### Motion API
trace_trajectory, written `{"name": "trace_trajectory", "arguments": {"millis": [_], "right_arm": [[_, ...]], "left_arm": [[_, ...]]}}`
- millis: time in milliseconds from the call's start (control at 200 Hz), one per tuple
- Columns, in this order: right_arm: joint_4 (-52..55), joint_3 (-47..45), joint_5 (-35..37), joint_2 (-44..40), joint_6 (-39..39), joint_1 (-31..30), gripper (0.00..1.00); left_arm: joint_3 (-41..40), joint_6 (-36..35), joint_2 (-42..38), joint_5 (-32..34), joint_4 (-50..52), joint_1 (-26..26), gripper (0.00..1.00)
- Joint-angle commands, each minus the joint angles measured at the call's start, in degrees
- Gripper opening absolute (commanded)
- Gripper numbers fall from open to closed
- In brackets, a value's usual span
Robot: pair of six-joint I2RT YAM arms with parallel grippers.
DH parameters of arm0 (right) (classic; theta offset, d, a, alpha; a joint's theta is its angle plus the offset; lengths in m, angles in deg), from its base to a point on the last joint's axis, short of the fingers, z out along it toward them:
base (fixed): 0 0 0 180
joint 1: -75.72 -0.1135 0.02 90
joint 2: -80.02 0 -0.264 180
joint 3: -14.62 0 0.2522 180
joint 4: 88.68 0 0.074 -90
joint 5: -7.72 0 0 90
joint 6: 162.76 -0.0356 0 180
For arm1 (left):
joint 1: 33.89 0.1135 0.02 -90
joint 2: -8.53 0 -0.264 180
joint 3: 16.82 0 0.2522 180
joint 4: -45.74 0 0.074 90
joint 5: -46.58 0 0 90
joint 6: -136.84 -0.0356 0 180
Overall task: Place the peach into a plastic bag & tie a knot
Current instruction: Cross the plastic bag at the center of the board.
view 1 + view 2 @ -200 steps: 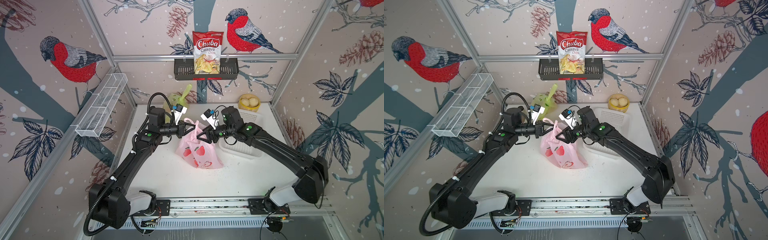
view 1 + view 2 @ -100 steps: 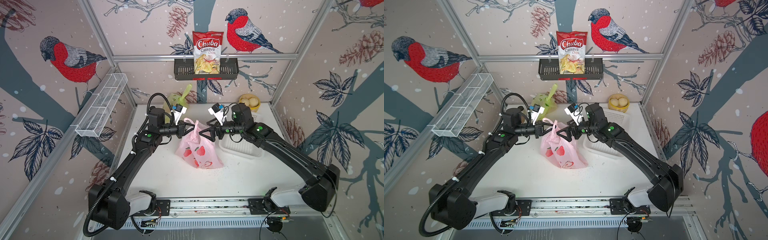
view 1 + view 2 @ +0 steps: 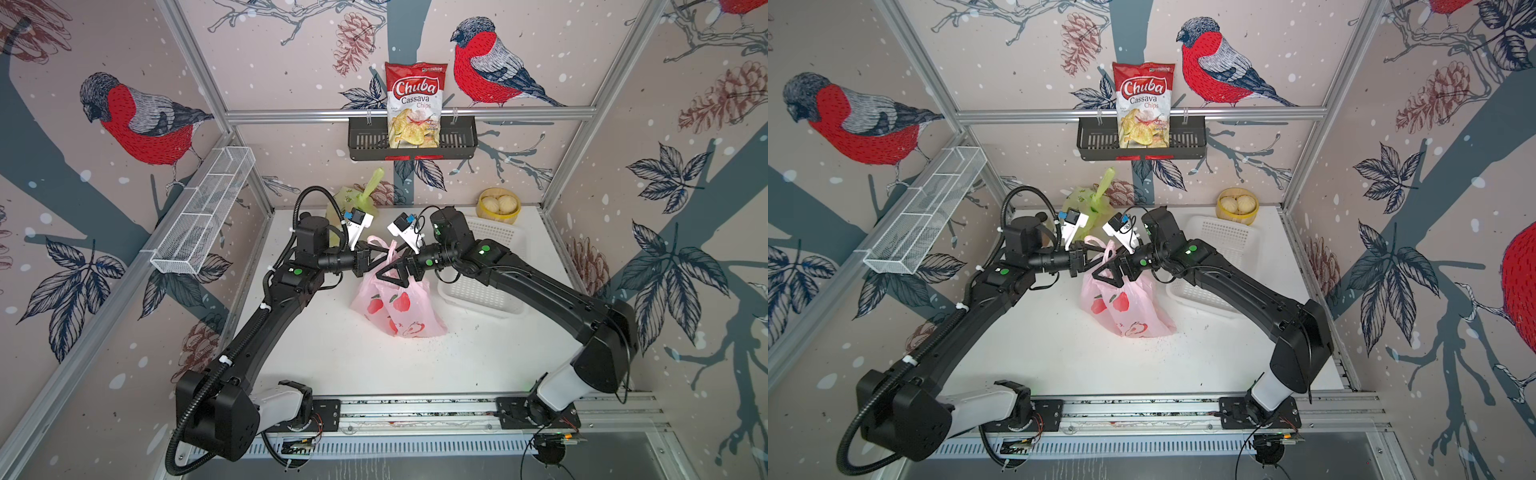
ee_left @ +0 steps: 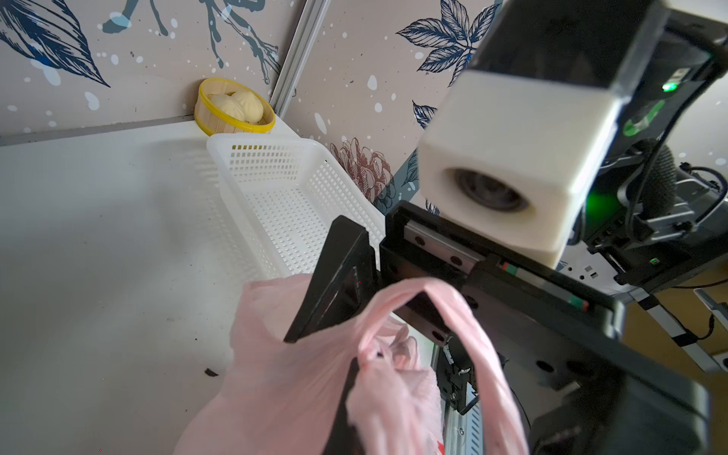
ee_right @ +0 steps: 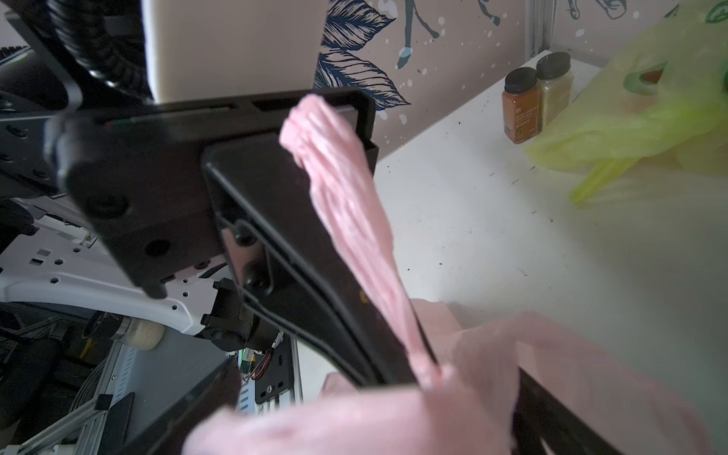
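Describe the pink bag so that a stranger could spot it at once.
Find the white tabletop. Near its middle, beside the white basket, sits the pink plastic bag. Unlike the yellow-green bag behind it, it bears red fruit prints.

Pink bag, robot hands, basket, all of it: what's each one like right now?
pink bag: on the table, one handle stretched up
left gripper: shut on that handle
right gripper: open, by the bag's top
white basket: empty
yellow steamer: holds two buns
chips bag: upright in its rack
spice jars: upright, lids on
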Motion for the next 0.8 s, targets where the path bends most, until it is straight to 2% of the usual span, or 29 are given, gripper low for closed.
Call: {"name": "trace_trajectory", "arguments": {"millis": [0,135,210,425,475,510,535,595,660,795], "right_arm": [[0.3,0.7,2.1,0.5,0.5,-0.3,0.95],[2.3,1.7,5.0,1.5,0.7,-0.2,0.82],[3.4,2.2,6.4,2.0,1.1,-0.2,0.72],[5.9,2.4,8.1,1.5,2.0,0.4,0.34],[6.3,2.5,8.1,1.2,2.3,0.7,0.28],[6.4,2.4,8.2,1.0,2.4,0.8,0.26],[6.5,2.3,8.2,0.9,2.5,0.7,0.25],[6.8,2.3,8.1,0.6,2.7,0.9,0.23],[7.0,2.3,7.8,0.1,3.0,1.0,0.19],[7.3,2.2,6.8,-0.7,3.6,1.7,0.16]], "left_arm": [[0.1,-0.2,-0.1,-0.8,-2.7,0.0,0.00],[0.1,-0.2,-0.4,-0.8,-2.3,0.0,0.00],[0.3,-0.3,-0.6,-0.8,-2.0,-0.1,0.00],[0.7,-0.8,-0.9,0.2,-0.4,0.0,0.00],[0.7,-0.9,-1.1,0.9,0.2,0.1,0.15],[0.6,-1.0,-1.3,1.6,0.7,0.1,0.34],[0.6,-1.2,-1.5,2.1,1.2,0.0,0.45],[0.1,-1.3,-2.2,2.7,1.6,0.0,0.62],[-0.9,-1.1,-3.6,3.5,1.5,0.1,0.70],[-3.5,-0.5,-5.8,4.5,0.4,-0.1,0.75]]}}
